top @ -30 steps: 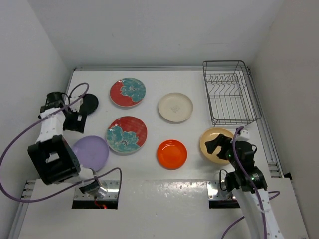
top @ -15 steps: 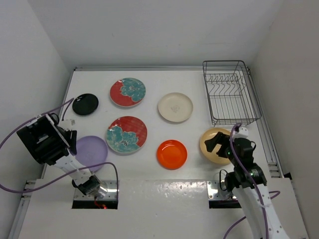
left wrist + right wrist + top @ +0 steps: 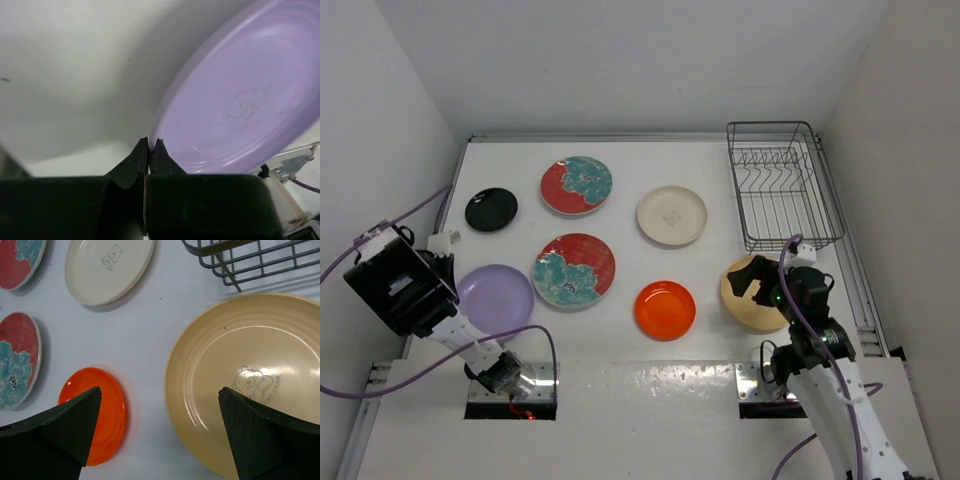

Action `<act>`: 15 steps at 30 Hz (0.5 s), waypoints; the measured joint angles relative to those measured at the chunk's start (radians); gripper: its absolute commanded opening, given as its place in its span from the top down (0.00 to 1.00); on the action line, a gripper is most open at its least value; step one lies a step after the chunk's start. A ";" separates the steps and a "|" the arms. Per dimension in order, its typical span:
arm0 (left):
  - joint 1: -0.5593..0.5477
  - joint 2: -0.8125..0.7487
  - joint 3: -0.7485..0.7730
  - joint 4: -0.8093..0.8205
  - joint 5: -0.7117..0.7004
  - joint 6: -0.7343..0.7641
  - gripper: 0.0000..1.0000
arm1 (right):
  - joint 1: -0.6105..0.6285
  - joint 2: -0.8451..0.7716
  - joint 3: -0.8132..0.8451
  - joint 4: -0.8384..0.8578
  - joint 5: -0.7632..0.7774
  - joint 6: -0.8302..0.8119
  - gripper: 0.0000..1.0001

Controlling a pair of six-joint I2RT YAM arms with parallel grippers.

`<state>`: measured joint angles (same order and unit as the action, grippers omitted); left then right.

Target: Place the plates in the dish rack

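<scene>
Lavender, the nearest plate on the left [image 3: 496, 298] lies flat and face up at the table's [image 3: 620, 160] near-left corner. The black plate [image 3: 491, 209], two red plates with teal flowers [image 3: 576, 185] [image 3: 573, 271], the cream plate [image 3: 672, 215], the orange plate [image 3: 665, 310] and the tan-yellow plate [image 3: 748, 300] lie spread flat across the rest. The dark grey wire dish rack [image 3: 783, 185] stands at the far right with no plate in it. Its long axis seems to run away from the arms, its tines in a row across. The left wrist view shows the left gripper [image 3: 149, 145]: fingers pressed together, tips right at the lavender rim, with no plate visibly between them. The right wrist view shows faint bear prints on the tan-yellow and cream plates, with the right gripper [image 3: 159, 390] spread wide above the tan-yellow plate's left part, holding nothing.
</scene>
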<state>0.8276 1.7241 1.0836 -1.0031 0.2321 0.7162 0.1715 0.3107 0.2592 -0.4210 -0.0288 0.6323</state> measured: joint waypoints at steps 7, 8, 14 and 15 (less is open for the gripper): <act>-0.019 -0.166 0.330 -0.174 0.159 0.120 1.00 | 0.002 0.215 0.132 0.079 -0.163 -0.029 0.09; -0.038 -0.203 0.372 -0.177 0.180 0.121 1.00 | 0.008 0.260 0.170 0.091 -0.187 -0.032 0.09; -0.312 -0.411 0.505 -0.159 0.287 0.032 1.00 | 0.146 0.590 0.469 0.198 -0.326 -0.062 0.00; -0.389 -0.429 0.510 -0.152 0.294 -0.003 1.00 | 0.188 0.650 0.520 0.221 -0.348 -0.072 0.00</act>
<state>0.4389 1.2949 1.5936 -1.1549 0.5266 0.7136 0.3599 0.9607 0.7792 -0.2001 -0.3771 0.5602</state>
